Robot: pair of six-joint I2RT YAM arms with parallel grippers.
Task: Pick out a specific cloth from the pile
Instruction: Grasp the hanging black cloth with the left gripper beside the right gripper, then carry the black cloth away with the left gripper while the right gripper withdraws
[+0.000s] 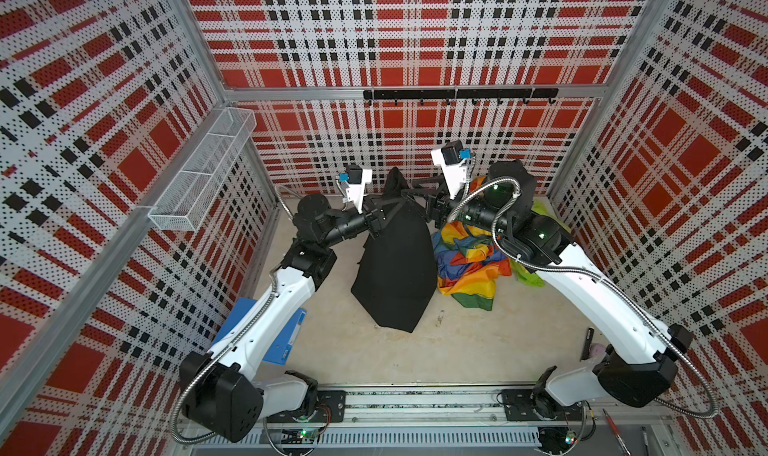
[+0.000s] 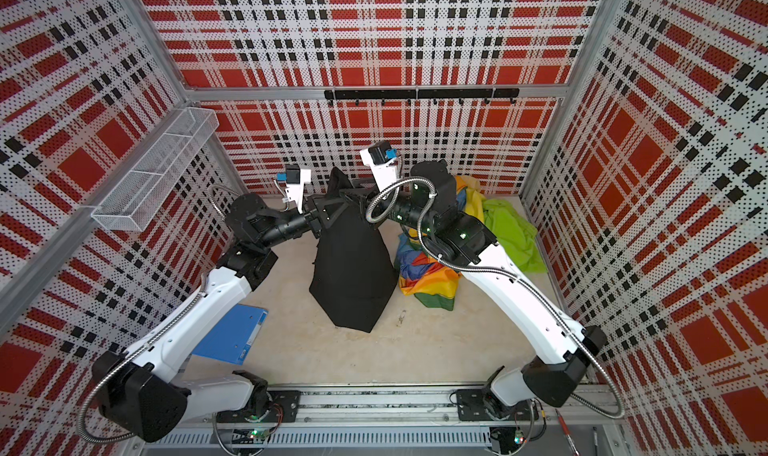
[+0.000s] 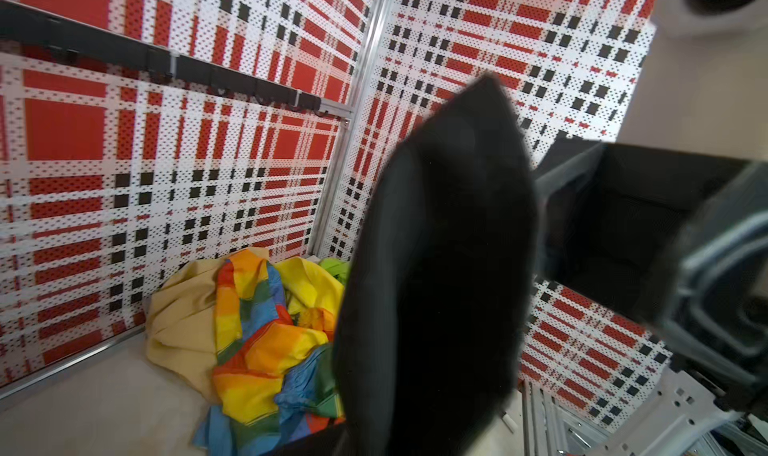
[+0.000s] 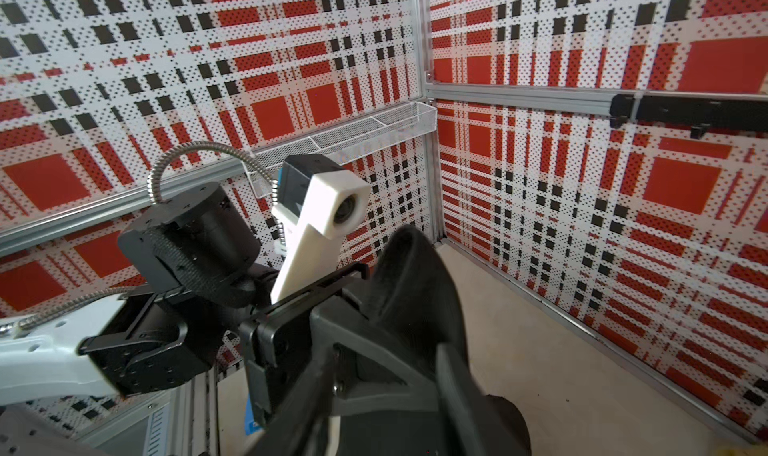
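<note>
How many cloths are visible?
4. The black cloth is raised at centre; the rainbow cloth, lime green cloth and pale yellow cloth lie heaped to its right in both top views. Others may hide underneath.

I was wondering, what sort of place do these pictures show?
Most likely a robot test cell in a lab, not a home: plaid-printed perforated panels in an aluminium frame wall in a table, and the left arm and right arm are mounted on a rail at its front.
</note>
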